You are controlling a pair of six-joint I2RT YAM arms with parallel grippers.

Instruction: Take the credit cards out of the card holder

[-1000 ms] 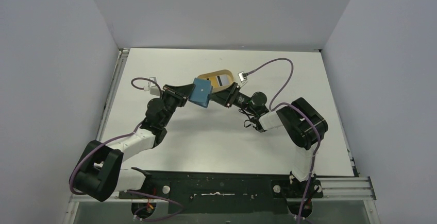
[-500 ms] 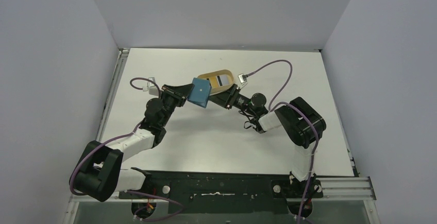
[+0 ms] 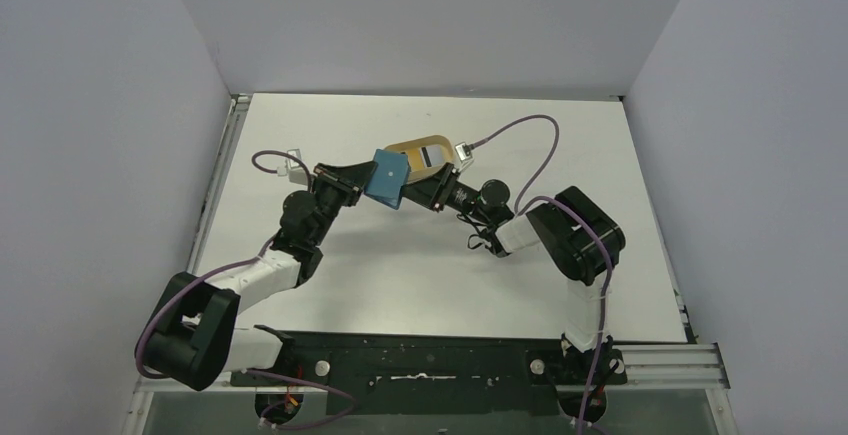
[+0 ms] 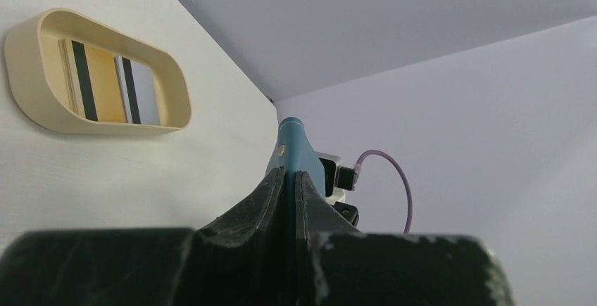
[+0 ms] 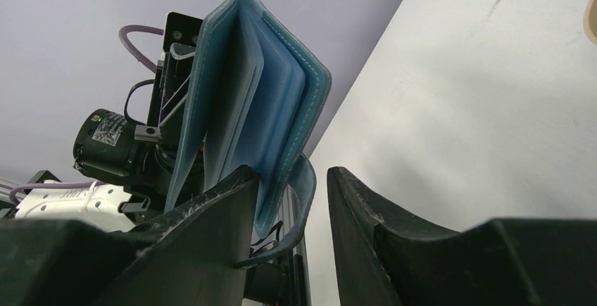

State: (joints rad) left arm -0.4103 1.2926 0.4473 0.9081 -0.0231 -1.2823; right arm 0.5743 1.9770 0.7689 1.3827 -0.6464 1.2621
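The teal card holder [image 3: 386, 179] hangs in the air over the table's middle, held by one edge in my left gripper [image 3: 366, 184], which is shut on it. In the left wrist view its thin edge [image 4: 293, 148] sticks up from my shut gripper [image 4: 289, 173]. My right gripper [image 3: 419, 188] is open just right of the holder. In the right wrist view the holder [image 5: 246, 102] gapes slightly, showing lighter blue pockets. Its snap tab [image 5: 301, 200] hangs in the gap of my right gripper [image 5: 290, 174]. Two striped cards [image 4: 112, 81] lie in the tan tray. No card shows sticking out of the holder.
The tan oval tray [image 3: 404, 144] sits just behind the holder, also in the left wrist view [image 4: 28, 53]. Grey walls enclose the table on three sides. A purple cable [image 3: 530, 130] loops above the right arm.
My right gripper has moved a little left, closer to the card holder. The left gripper and holder have barely moved.
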